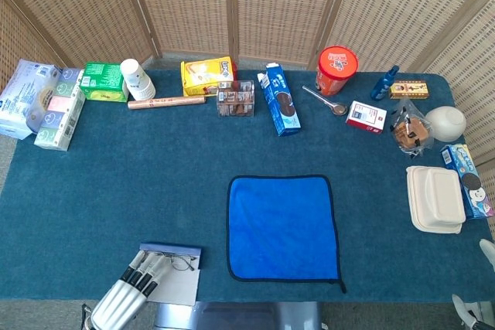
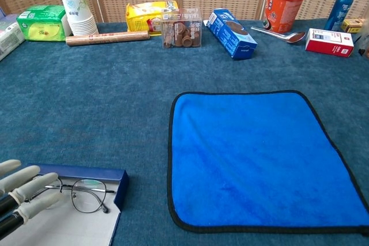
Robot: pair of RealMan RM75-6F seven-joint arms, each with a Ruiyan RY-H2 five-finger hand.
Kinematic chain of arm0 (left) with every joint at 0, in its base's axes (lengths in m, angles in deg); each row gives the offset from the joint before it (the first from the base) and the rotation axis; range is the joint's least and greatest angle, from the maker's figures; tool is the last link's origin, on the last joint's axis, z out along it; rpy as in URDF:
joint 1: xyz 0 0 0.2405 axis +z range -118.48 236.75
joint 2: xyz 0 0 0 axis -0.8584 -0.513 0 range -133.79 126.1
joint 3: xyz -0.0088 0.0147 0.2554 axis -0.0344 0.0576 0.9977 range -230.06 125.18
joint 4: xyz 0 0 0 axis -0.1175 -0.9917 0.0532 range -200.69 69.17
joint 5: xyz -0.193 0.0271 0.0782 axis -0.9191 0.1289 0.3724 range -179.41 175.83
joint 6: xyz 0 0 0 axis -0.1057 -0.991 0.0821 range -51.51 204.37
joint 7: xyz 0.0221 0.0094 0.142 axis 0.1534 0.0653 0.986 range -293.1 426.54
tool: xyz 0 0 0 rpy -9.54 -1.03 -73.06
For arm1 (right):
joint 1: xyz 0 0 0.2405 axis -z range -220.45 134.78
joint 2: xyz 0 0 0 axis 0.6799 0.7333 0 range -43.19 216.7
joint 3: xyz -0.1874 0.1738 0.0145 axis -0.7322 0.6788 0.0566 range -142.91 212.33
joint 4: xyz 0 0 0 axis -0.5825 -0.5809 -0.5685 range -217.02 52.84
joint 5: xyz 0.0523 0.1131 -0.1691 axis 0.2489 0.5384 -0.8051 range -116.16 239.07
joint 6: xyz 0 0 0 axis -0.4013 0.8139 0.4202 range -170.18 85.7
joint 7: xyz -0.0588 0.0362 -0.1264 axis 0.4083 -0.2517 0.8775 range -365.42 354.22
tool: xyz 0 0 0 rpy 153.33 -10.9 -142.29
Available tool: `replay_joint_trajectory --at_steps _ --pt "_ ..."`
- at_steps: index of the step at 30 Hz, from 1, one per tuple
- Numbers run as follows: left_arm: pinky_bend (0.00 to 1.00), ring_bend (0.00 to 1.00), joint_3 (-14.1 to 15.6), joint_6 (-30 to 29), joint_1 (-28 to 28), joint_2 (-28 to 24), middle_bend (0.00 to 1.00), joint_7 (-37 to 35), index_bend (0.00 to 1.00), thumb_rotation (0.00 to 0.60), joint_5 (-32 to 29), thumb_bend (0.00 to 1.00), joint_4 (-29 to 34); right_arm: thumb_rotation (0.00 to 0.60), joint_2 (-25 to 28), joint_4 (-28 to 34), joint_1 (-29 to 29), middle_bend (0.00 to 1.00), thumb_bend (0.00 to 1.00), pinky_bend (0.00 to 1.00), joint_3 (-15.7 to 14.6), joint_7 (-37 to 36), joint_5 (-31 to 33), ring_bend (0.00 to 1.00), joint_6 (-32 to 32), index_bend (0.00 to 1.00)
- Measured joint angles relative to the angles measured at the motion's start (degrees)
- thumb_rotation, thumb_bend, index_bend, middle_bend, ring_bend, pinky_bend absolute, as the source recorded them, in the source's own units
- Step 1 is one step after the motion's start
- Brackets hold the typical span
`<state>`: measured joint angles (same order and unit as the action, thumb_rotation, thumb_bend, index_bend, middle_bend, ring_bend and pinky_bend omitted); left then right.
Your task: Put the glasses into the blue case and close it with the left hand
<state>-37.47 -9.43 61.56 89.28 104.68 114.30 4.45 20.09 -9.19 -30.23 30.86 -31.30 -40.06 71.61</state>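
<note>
- The blue case [image 2: 86, 172] lies open at the near-left corner of the table [image 1: 116, 191]. Its long axis runs parallel to the near edge.
- The glasses [image 2: 81, 191] rest inside the case on the pale lining, lenses side by side along that same axis.
- The left hand [image 2: 20, 191] sits at the left end of the case. Its fingers [image 2: 36, 199] are extended and spread, and they overlap the left lens. They do not pinch the frame.
- From this hand, the glasses and case extend toward the right.
- The right hand [image 1: 487, 251] shows only as a sliver at the near-right edge, well apart from the case. It is open and empty.
- Judgement: the left hand is far nearer, and the lid closure is not yet done.
- The blue cloth [image 1: 282, 227] lies right of the case.
</note>
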Motion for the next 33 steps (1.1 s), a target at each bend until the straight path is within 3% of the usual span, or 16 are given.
replay_joint_trajectory --at_steps 14,20,33 --pt "0.02 0.0 -1.92 0.13 -1.17 -0.98 0.0 -0.91 0.0 0.46 -1.38 0.26 4.43 0.341 -0.05 -0.04 0.59 0.13 0.33 0.12 0.07 -0.31 0.49 0.0 -0.02 0.04" --pt "0.02 0.0 -3.42 2.0 -2.57 -1.31 0.0 -0.29 0.07 0.461 -2.57 0.26 7.22 0.341 -0.21 -0.41 0.92 0.13 0.33 0.12 0.13 -1.16 0.82 0.0 0.08 0.04" --pt "0.02 0.0 -6.33 6.04 -4.08 -1.8 0.0 1.48 0.05 0.463 -7.82 0.26 11.9 0.343 -0.03 -0.38 0.99 0.13 0.33 0.12 0.39 -2.19 1.19 0.0 -0.27 0.04"
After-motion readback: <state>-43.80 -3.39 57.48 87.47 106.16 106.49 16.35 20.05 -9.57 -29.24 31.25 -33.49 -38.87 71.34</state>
